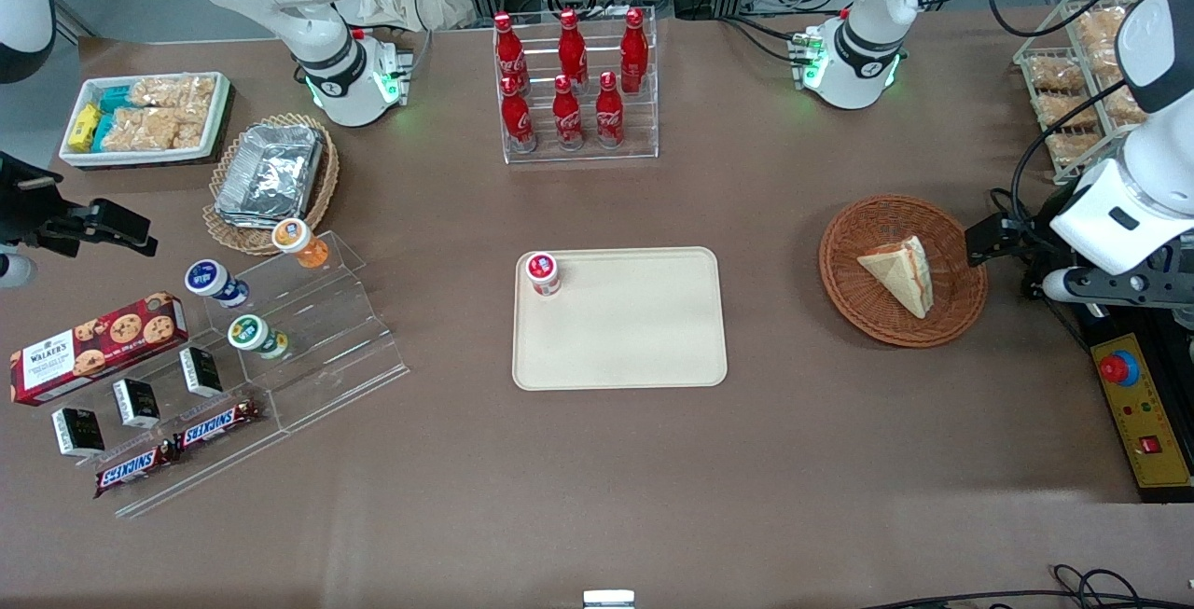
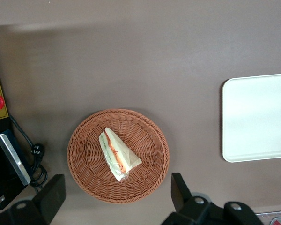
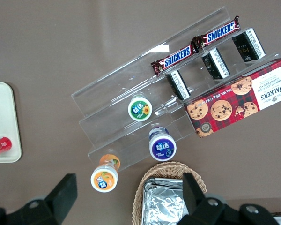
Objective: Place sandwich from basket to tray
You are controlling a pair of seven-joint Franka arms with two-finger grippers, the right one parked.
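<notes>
The sandwich, a wrapped triangular wedge with red and green filling, lies in the round reddish-brown wicker basket. The cream tray lies flat at the table's middle, toward the parked arm's end from the basket. My left gripper hangs above the basket's rim on the working arm's side. It is open wide, with nothing between its fingers, and stands well clear above the sandwich.
A small red-capped bottle stands on a tray corner. A clear rack of red cola bottles stands farther from the camera than the tray. A yellow control box with a red button and a wire snack rack flank the working arm.
</notes>
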